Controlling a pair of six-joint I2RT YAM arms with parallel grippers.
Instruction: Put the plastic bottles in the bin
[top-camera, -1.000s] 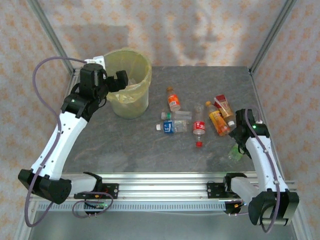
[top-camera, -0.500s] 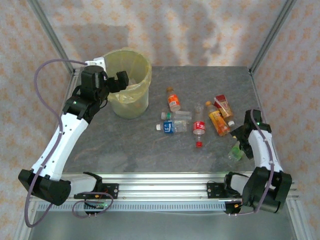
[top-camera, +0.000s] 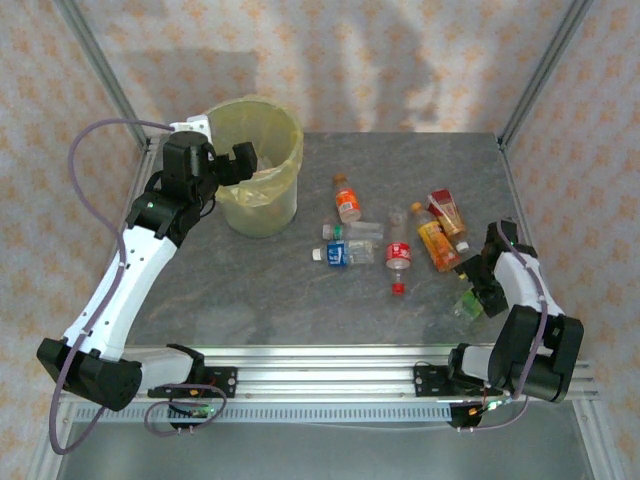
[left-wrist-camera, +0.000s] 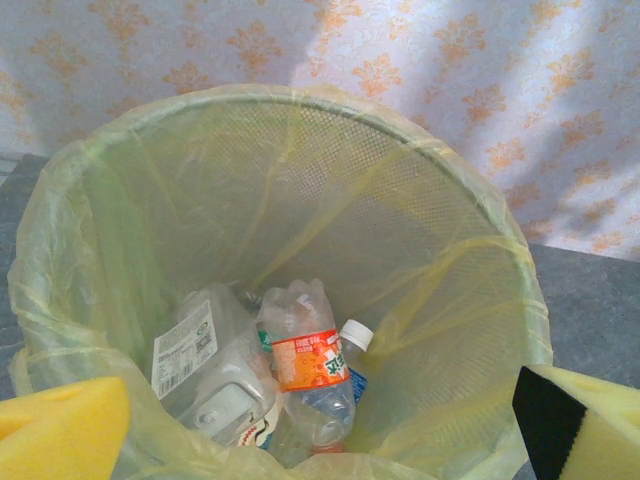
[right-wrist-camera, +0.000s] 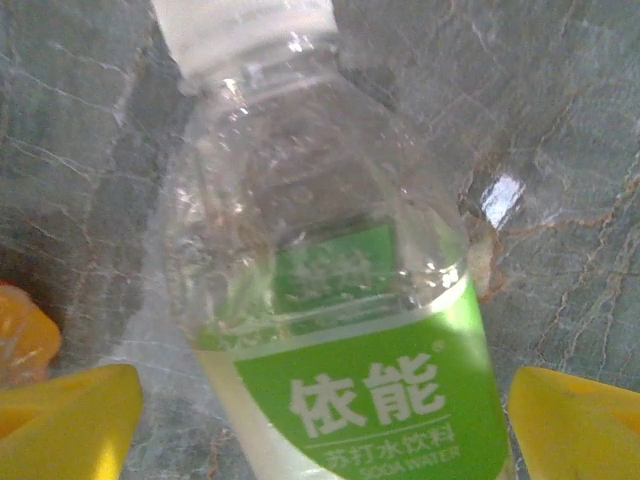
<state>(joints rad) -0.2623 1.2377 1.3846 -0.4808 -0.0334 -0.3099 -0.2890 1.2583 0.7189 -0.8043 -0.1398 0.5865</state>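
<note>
R gripper (right-wrist-camera: 325, 420) is sitting wide open astride the green-label bottle (right-wrist-camera: 330, 300) at the table's (top-camera: 250, 290) R side, gripping nothing yet, needing centring on its body before squeezing; L gripper (left-wrist-camera: 320, 430) is hanging open, empty, over the bin (top-camera: 265, 212).

Translucent yellow-green bag-lined round bin (top-camera: 268, 208). Inside bin: orange-red-labelled clear plastic bottle (left-wrist-camera: 308, 362). Under bin: grey marbled tabletop (top-camera: 250, 290). Far right of bin: green-labelled clear plastic bottle (right-wrist-camera: 330, 290), white cap (right-wrist-camera: 245, 30).
</note>
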